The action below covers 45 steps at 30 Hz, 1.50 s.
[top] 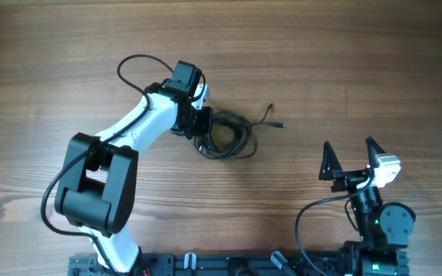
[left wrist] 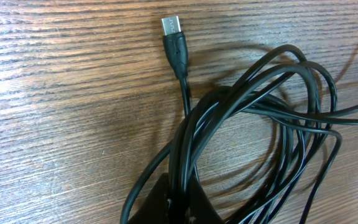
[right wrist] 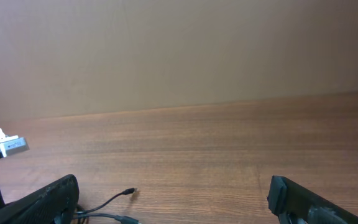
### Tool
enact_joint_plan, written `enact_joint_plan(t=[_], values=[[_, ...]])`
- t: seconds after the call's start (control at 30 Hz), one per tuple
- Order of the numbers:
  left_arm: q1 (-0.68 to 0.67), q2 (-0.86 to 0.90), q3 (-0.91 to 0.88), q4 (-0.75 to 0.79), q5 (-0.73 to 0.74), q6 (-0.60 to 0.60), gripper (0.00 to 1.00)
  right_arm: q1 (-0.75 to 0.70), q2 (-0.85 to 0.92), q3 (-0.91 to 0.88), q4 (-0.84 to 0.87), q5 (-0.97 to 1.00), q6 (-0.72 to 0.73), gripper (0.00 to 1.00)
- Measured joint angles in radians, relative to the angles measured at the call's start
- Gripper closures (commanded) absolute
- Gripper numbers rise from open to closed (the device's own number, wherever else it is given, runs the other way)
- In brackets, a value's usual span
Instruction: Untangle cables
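The cables (top: 229,136) lie as a tangle of thin black loops on the wooden table, with two loose ends (top: 273,119) running to the right. My left gripper (top: 200,132) sits at the tangle's left edge, shut on a bunch of strands (left wrist: 188,186). In the left wrist view the loops (left wrist: 272,106) spread right, and a silver-tipped plug (left wrist: 173,37) lies on the wood above them. My right gripper (top: 351,157) is open and empty, well to the right of the tangle. Its view shows two small plug ends (right wrist: 128,192) between the fingers, far off.
The wooden table (top: 344,61) runs in all directions around the tangle. The left arm's own thick black cable (top: 133,65) loops above its wrist. The right arm's base (top: 378,226) stands at the front right edge.
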Motion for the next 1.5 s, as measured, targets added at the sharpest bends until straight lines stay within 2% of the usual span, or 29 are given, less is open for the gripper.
enact_joint_plan(t=[0.17, 0.23, 0.33, 0.37, 0.4, 0.47, 0.77, 0.97, 1.0, 1.07, 1.13, 1.27, 1.5], values=[[-0.002, 0.000, 0.000, 0.000, -0.056, -0.031, 0.86, 0.000, 0.000, 0.000, 0.000, 0.000, 0.000, 0.00], [-0.004, 0.000, 0.000, 0.000, -0.066, -0.034, 0.76, 0.000, 0.000, 0.000, 0.000, 0.000, 0.000, 0.00], [-0.007, 0.001, 0.000, 0.000, -0.070, -0.040, 0.69, 0.000, 0.000, 0.000, 0.000, 0.000, 0.000, 0.00], [-0.010, 0.002, 0.000, 0.000, -0.071, -0.041, 0.70, 0.000, 0.000, 0.000, 0.000, 0.000, 0.000, 0.00], [-0.015, 0.007, 0.000, 0.000, -0.070, -0.041, 0.83, 0.000, 0.000, 0.000, 0.000, 0.000, 0.000, 0.00], [-0.025, 0.026, 0.000, 0.000, -0.074, -0.040, 0.96, 0.000, 0.000, 0.000, 0.000, 0.000, 0.000, 0.00], [-0.030, 0.052, 0.001, 0.023, -0.073, -0.029, 0.96, 0.000, 0.000, 0.000, 0.000, 0.000, 0.000, 0.01], [-0.030, 0.062, 0.030, 0.026, -0.039, 0.076, 0.96, 0.000, 0.000, 0.000, 0.000, 0.000, 0.000, 0.00], [-0.030, 0.062, 0.031, 0.030, -0.039, 0.090, 0.95, 0.000, 0.000, 0.000, 0.000, 0.000, 0.000, 0.00], [-0.030, 0.063, 0.034, 0.040, -0.041, 0.110, 0.62, 0.000, 0.000, 0.000, 0.000, 0.000, 0.000, 0.00], [-0.031, 0.064, 0.035, 0.049, -0.063, 0.125, 0.48, 0.000, 0.000, 0.000, 0.000, 0.000, 0.000, 0.00], [-0.033, 0.064, 0.036, 0.049, -0.104, 0.135, 0.54, 0.000, 0.000, 0.000, 0.000, 0.000, 0.000, 0.00], [-0.034, 0.064, 0.014, 0.083, -0.116, 0.137, 0.57, 0.000, 0.000, 0.000, 0.000, 0.000, 0.000, 0.00]])
